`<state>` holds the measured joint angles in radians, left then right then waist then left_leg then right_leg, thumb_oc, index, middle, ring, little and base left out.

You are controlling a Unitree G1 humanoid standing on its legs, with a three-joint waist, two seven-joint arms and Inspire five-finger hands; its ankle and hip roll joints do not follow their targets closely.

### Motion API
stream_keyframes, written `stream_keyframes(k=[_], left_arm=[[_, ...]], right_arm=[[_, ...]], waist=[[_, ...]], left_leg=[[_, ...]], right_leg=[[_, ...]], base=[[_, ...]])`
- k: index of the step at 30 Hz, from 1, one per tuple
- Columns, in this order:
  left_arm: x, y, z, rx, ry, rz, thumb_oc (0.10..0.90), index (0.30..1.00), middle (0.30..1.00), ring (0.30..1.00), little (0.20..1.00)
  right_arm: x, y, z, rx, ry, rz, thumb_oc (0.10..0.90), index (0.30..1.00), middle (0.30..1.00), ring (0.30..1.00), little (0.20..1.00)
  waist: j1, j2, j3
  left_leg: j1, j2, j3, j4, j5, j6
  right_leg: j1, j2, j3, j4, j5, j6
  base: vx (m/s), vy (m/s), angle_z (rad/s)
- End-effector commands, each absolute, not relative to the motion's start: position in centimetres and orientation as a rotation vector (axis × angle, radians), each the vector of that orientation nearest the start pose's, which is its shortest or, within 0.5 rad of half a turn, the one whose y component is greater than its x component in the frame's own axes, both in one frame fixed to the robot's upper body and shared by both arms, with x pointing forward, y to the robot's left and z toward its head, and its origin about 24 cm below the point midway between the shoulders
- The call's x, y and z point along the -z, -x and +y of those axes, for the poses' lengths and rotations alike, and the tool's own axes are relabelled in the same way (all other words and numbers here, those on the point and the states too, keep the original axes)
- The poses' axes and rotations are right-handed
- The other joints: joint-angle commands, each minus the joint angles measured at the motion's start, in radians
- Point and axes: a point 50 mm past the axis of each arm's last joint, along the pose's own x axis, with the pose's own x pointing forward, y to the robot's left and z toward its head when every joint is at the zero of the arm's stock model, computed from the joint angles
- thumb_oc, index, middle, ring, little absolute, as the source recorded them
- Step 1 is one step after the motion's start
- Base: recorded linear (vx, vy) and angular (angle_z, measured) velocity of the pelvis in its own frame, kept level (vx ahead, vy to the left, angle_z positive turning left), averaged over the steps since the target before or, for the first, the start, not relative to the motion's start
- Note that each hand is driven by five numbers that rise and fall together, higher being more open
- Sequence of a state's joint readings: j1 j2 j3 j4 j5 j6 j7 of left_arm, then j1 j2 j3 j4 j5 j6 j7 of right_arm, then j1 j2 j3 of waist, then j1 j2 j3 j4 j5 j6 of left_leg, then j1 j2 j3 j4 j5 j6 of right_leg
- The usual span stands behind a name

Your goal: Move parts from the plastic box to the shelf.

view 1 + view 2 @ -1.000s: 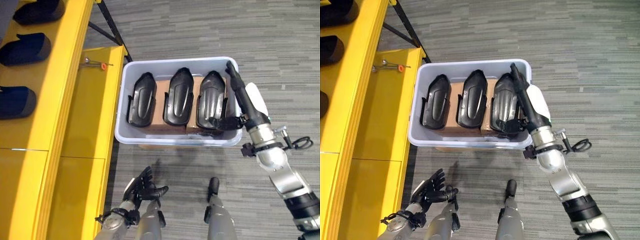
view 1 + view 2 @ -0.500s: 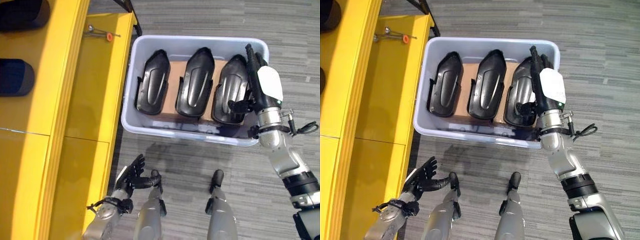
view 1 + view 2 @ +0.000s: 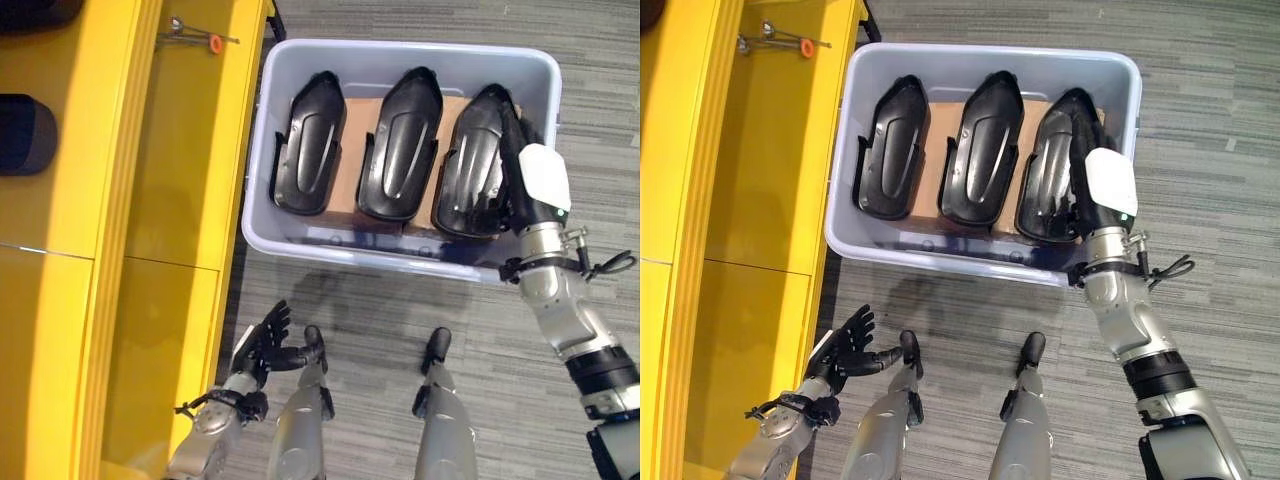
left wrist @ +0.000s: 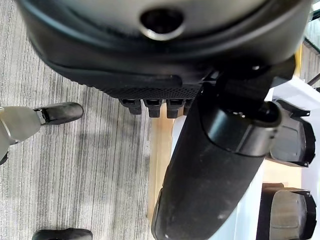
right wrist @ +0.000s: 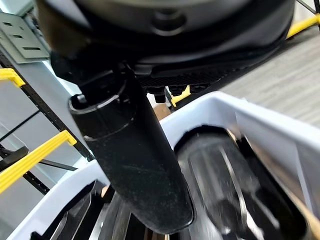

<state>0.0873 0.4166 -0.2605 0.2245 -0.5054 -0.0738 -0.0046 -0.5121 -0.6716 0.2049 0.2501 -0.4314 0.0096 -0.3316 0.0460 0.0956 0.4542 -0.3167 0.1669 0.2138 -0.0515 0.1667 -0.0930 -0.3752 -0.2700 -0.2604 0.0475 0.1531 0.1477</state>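
While its dark fingers [image 3: 1081, 150] reach straight along the right edge of the rightmost glossy black moulded plastic part [image 3: 478, 178], the right hand [image 3: 528, 185] clasps nothing. Three such parts lie side by side on brown cardboard [image 3: 349, 150] in the pale grey plastic box [image 3: 385, 56]. Each looks a stiff, light, slick shell, best grasped by its raised side rim. Left of the box stands the yellow shelf [image 3: 180, 180]; the left hand [image 3: 262, 345] hangs near, fingers loosely spread.
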Motion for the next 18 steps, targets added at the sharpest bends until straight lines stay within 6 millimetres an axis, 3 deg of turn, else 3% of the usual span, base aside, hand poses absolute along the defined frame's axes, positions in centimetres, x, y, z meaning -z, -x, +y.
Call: stream_keyframes(k=[1,10,18], left_arm=[[0.2,-21.5,20.5,0.099,0.061,0.204,0.9,1.0,1.0,1.0,1.0],[0.0,-21.6,20.7,0.076,0.056,0.196,0.9,1.0,1.0,1.0,1.0],[-0.2,-21.6,20.9,0.061,0.05,0.192,0.9,1.0,1.0,1.0,1.0]], right_arm=[[-21.7,-32.9,-21.2,0.303,1.075,-0.667,0.9,1.0,1.0,1.0,1.0],[-21.3,-32.1,-18.7,0.209,1.014,-0.725,0.9,1.0,1.0,1.0,1.0],[-22.1,-31.1,-17.0,0.155,1.015,-0.817,0.9,1.0,1.0,1.0,1.0]], waist=[[0.001,-0.039,-0.04],[-0.005,-0.054,-0.025],[-0.007,-0.069,-0.021]], left_leg=[[-0.001,0.073,-0.042,0.123,-0.106,-0.042],[-0.017,0.07,-0.046,0.141,-0.113,-0.042],[-0.024,0.071,-0.047,0.15,-0.117,-0.043]], right_leg=[[-0.047,-0.059,0.016,0.091,-0.014,0.026],[-0.047,-0.064,0.013,0.087,-0.007,0.028],[-0.042,-0.064,0.009,0.078,-0.001,0.028]], base=[[0.0,0.0,0.0],[0.0,0.001,0.01],[0.0,0.0,0.0]])
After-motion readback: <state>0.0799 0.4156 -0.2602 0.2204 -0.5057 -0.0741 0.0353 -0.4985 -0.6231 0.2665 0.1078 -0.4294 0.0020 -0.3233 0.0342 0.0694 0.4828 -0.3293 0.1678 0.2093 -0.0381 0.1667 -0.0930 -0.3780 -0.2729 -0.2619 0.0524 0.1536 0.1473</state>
